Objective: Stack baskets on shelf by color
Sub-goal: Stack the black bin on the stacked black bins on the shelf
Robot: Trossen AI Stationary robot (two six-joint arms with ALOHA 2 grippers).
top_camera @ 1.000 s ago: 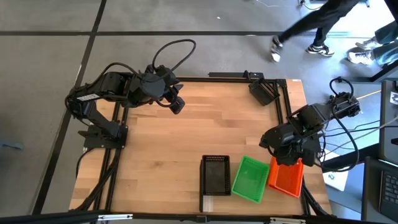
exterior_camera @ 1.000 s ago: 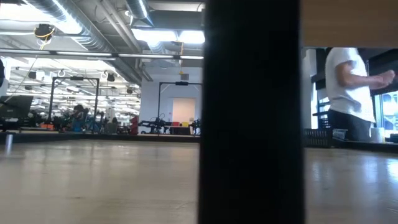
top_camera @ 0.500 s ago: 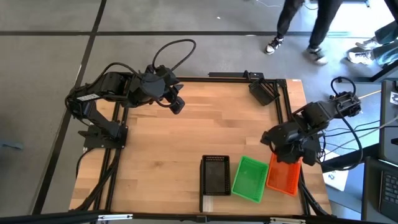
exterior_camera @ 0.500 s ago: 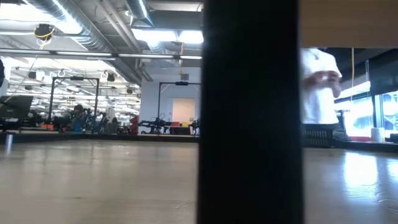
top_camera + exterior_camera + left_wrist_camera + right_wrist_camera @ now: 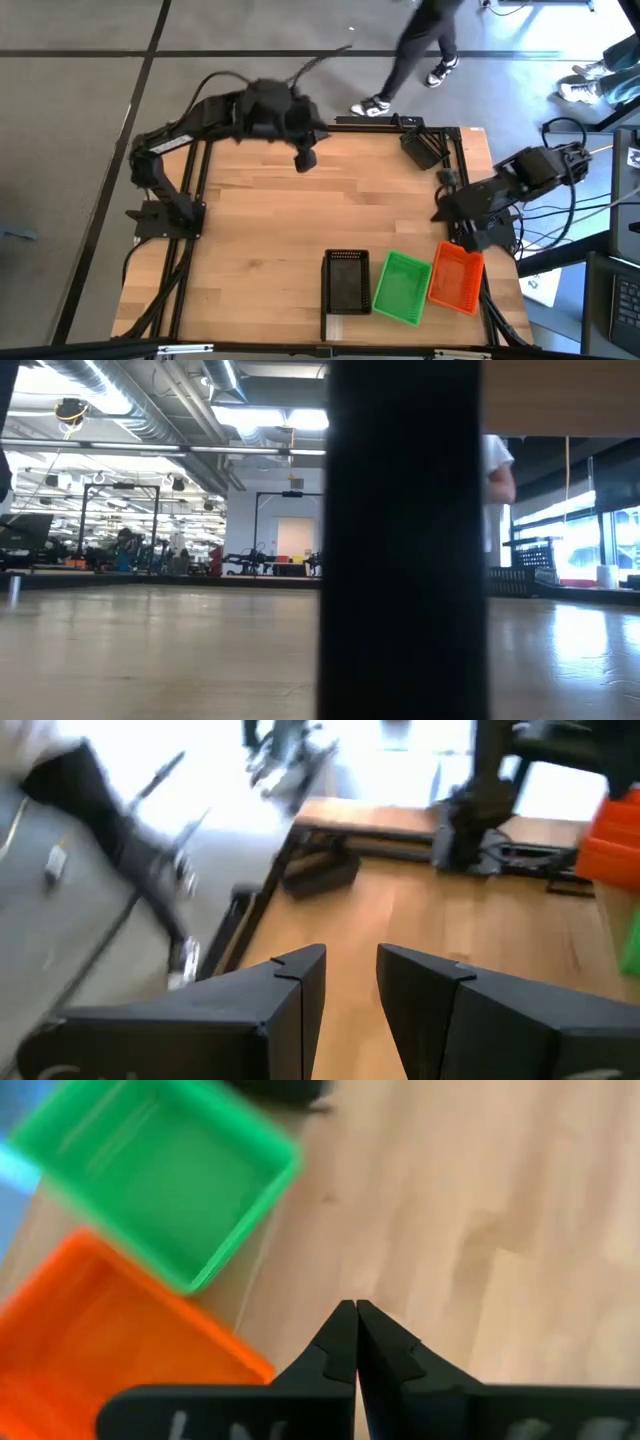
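Wooden tabletop (image 5: 300, 240) carries three mesh baskets along its near edge: black basket (image 5: 346, 281), green basket (image 5: 401, 288) beside it, orange basket (image 5: 455, 278) touching the green one. Far from the black basket, the left gripper (image 5: 305, 158) hangs slightly parted, empty. Just above the orange basket, the right gripper (image 5: 356, 1342) is pressed together, empty. A person (image 5: 415, 50) walks behind the table.
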